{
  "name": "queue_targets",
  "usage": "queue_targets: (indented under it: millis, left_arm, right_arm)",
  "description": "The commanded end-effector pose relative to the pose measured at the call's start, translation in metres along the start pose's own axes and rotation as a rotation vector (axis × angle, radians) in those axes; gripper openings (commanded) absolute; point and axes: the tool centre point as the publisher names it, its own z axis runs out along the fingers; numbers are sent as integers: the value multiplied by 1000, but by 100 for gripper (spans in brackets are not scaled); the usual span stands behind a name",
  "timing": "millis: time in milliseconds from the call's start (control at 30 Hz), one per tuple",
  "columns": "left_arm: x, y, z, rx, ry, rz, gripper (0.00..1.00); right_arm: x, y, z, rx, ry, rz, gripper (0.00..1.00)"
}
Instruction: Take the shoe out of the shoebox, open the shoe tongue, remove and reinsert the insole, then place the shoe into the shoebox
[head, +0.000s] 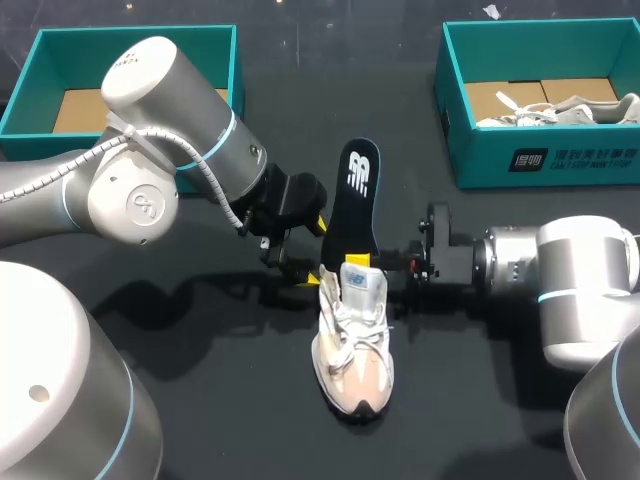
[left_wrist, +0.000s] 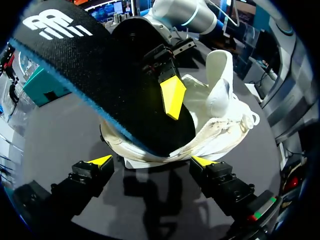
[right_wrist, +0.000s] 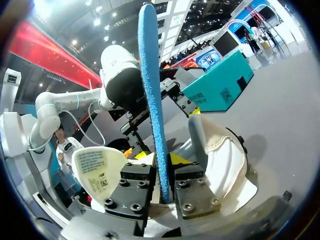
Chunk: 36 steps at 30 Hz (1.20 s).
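**Right gripper pinches an upright insole over the shoe**

The right gripper (right_wrist: 161, 167) is closed on the black insole (right_wrist: 151, 90), its two fingers clamping the lower part from opposite faces. From that grip the insole's long axis rises almost straight up. Its low end sits in the heel opening of the shoe (head: 352, 345) just beneath the fingers (so the coming move probably runs along that axis). The left gripper (left_wrist: 152, 162) is spread wide and holds nothing, with the shoe's heel just ahead of it.

Counted: one insole, one shoe on the table, a second shoe (head: 560, 108) inside the shoebox (head: 540, 165) beyond the right gripper, and another shoebox (head: 215, 60) beyond the left.
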Motion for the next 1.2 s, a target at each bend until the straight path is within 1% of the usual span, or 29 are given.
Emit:
queue_targets:
  millis: [33, 167, 433, 567, 667, 867, 1033, 1200]
  left_arm:
    - [0, 0, 1, 1, -1, 0, 100]
    - [0, 0, 1, 1, -1, 0, 100]
    - [0, 0, 1, 1, -1, 0, 100]
    - [0, 0, 1, 1, -1, 0, 100]
    - [0, 0, 1, 1, -1, 0, 100]
    - [0, 0, 1, 1, -1, 0, 100]
    - [0, 0, 1, 1, -1, 0, 100]
    - [0, 0, 1, 1, -1, 0, 100]
  right_arm:
    - [-3, 0, 1, 3, 2, -8, 20]
    - [-3, 3, 1, 8, 6, -13, 24]
    - [3, 8, 2, 15, 17, -37, 24]
    - [7, 12, 4, 21, 22, -55, 25]
    - [10, 19, 4, 32, 25, -73, 26]
    - [11, 32, 7, 63, 35, -114, 27]
    - [8, 45, 9, 75, 39, -135, 27]
    - [4, 55, 8, 68, 36, -148, 23]
